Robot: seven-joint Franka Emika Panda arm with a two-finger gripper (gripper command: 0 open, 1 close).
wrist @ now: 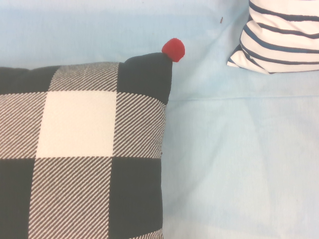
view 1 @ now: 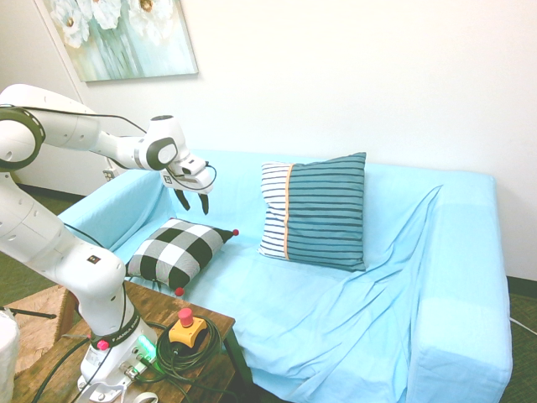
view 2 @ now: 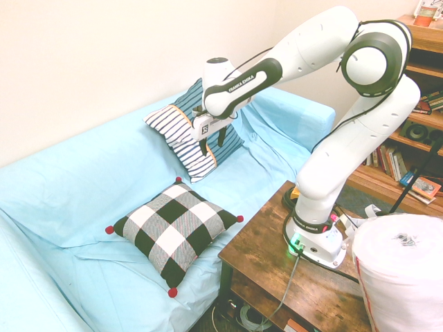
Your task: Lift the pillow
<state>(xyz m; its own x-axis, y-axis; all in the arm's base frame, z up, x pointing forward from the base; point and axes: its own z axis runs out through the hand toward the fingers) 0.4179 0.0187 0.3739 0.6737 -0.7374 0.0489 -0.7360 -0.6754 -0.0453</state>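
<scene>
Black-and-white checked fabric marks the pillow (view 1: 176, 250), a small square cushion lying flat on the seat of the sofa (view 1: 403, 277), near the seat's front edge and close to the wooden table (view 2: 291, 270) that stands just before it. Small red pom-poms sit at its corners; the wrist view shows one pom-pom (wrist: 173, 49) at a black corner, with pale blue cover beyond it. The gripper (view 1: 191, 200) hangs in the air above the pillow's far corner, pointing down, apart from the fabric; its two dark fingers are spread with a clear gap between them and hold nothing. A light blue cover drapes the whole sofa and is creased across the seat. A larger striped pillow (view 1: 315, 211), teal and white with an orange stripe, leans upright against the sofa back, well apart from the checked one. A framed flower painting (view 1: 122, 35) hangs on the white wall above the sofa's end.
</scene>
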